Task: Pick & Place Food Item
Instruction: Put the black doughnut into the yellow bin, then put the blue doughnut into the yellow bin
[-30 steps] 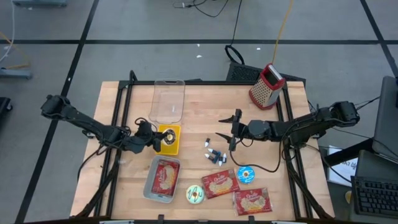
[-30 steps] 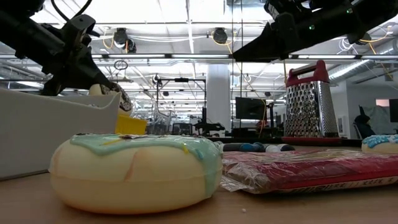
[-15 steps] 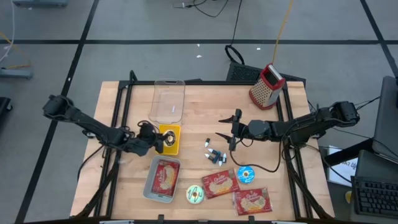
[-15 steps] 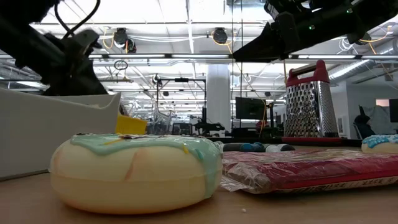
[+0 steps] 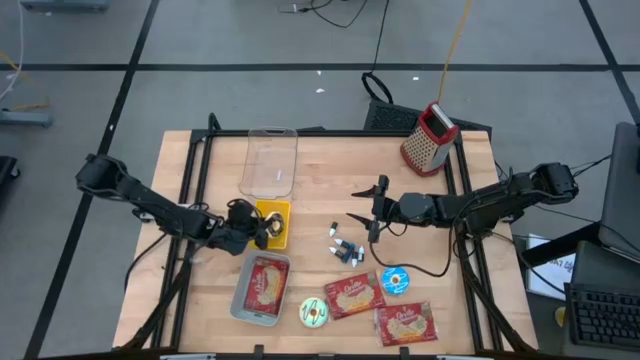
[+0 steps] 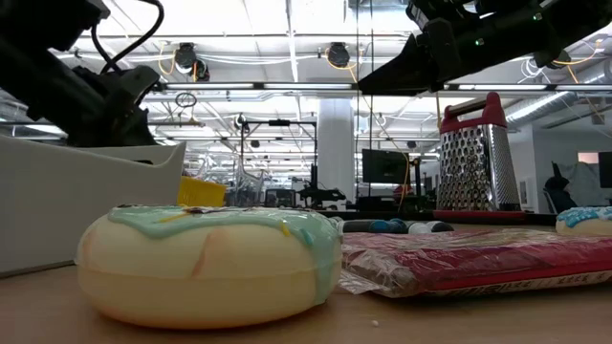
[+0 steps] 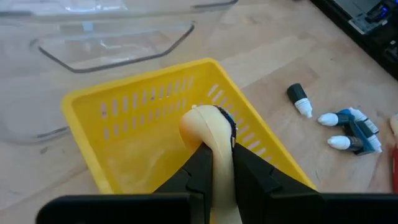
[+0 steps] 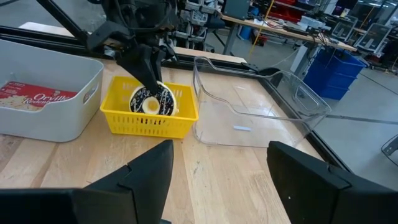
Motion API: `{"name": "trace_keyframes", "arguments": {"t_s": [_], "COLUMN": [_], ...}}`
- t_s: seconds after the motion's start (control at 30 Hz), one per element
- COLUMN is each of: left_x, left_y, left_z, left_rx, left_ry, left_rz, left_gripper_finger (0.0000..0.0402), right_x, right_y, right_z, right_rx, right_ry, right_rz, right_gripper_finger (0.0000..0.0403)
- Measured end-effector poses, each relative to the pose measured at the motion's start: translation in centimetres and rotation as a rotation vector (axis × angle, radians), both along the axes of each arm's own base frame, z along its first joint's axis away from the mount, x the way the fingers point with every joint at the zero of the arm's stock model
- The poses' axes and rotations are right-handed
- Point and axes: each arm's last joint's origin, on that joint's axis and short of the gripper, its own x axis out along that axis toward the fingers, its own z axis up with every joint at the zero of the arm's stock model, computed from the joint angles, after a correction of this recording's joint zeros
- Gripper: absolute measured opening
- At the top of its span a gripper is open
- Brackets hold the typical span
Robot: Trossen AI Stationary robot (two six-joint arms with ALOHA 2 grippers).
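The left claw (image 7: 214, 171) was pressed onto the rim of a dark-topped, cream-bodied toy doughnut (image 8: 149, 101), holding it on edge, upright, inside the small yellow slotted plastic basket (image 5: 272, 222). The basket stood on the wooden tabletop (image 5: 320, 190) just in front of the clear plastic tub (image 5: 270, 160). Beside the basket sat a grey bin (image 5: 262, 287) containing a red snack packet. The right claw (image 5: 367, 208) hung spread and idle, to the basket's right, above the small dropper bottles (image 5: 345, 248).

Judgement: the doughnut appeared light, smooth and slightly yielding, probably moulded plastic or foam. A pinch across the ring's thickness, as held, seemed sound; the glossy rim might slip if grip slackened. The basket itself looked light and could shift if nudged.
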Motion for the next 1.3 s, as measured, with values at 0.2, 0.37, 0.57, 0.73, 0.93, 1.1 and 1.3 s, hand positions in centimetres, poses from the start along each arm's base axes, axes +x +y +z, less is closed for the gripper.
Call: {"name": "trace_keyframes", "arguments": {"t_s": [0.2, 0.37, 0.57, 0.73, 0.93, 1.1, 1.3], "left_x": [0.2, 0.3, 0.3, 0.2, 0.1, 0.0, -0.3], "left_y": [0.5, 0.8, 1.1, 1.3, 1.6, 2.0, 2.3], "left_z": [-0.3, -0.2, 0.2, 0.7, 1.4, 2.1, 3.0], "left_rx": [-0.036, -0.034, -0.013, -0.024, -0.003, 0.025, 0.058], "left_ry": [0.021, 0.022, 0.043, 0.029, 0.003, -0.016, -0.05], "left_rz": [0.003, 0.018, -0.049, -0.073, -0.082, -0.093, -0.109], "left_gripper_finger": [0.0097, 0.0156, 0.0205, 0.0216, 0.0208, 0.0201, 0.0203], "right_x": [0.0, 0.0, 0.0, 0.0, 0.0, 0.0, 0.0], "right_y": [0.0, 0.0, 0.0, 0.0, 0.0, 0.0, 0.0], "right_z": [0.0, 0.0, 0.0, 0.0, 0.0, 0.0, 0.0], "right_rx": [0.0, 0.001, 0.001, 0.001, 0.001, 0.001, 0.001], "right_ry": [0.0, 0.0, 0.0, 0.0, 0.001, 0.001, 0.002], "right_rz": [0.0, 0.0, 0.0, 0.0, 0.0, 0.0, 0.0], "right_gripper_finger": [0.0247, 0.0247, 0.0247, 0.0247, 0.0247, 0.0247, 0.0247]}}
